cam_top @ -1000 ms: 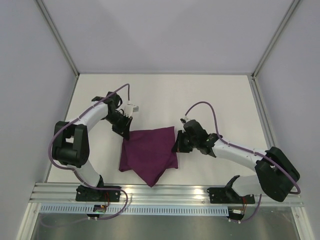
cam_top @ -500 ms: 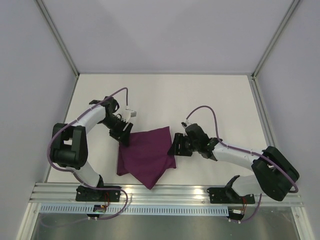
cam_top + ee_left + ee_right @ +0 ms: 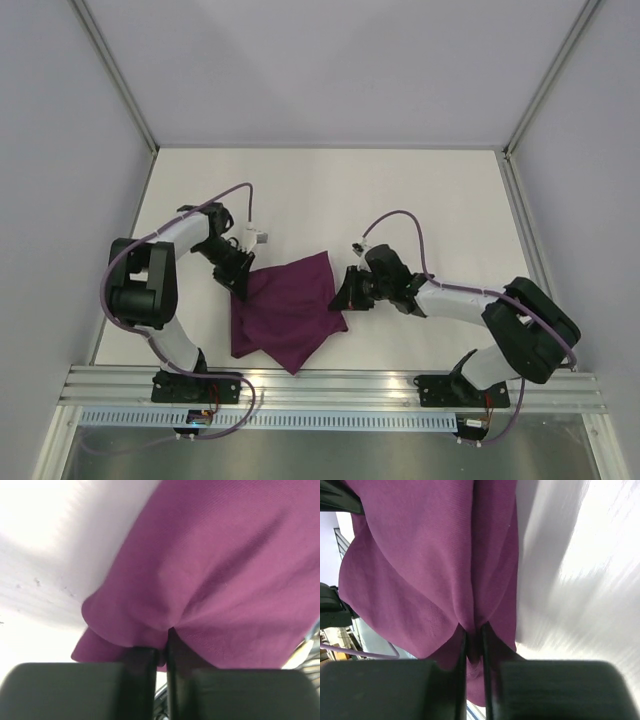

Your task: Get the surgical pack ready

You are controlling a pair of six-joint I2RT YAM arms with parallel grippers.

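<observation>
The deep-purple cloth (image 3: 285, 310) lies bunched and folded on the white table, near the front. My left gripper (image 3: 238, 280) is shut on the cloth's upper left corner; in the left wrist view the cloth (image 3: 215, 570) is pinched between the fingers. My right gripper (image 3: 343, 294) is shut on the cloth's right edge; in the right wrist view a fold of cloth (image 3: 435, 570) sits between the fingers. The cloth is the only object on the table.
The white table (image 3: 420, 200) is walled by white panels at the back and sides. A metal rail (image 3: 330, 385) runs along the near edge, with both arm bases on it.
Both grippers have moved toward the near edge and slightly left, dragging the cloth with them. The cloth has shifted nearer the rail.
</observation>
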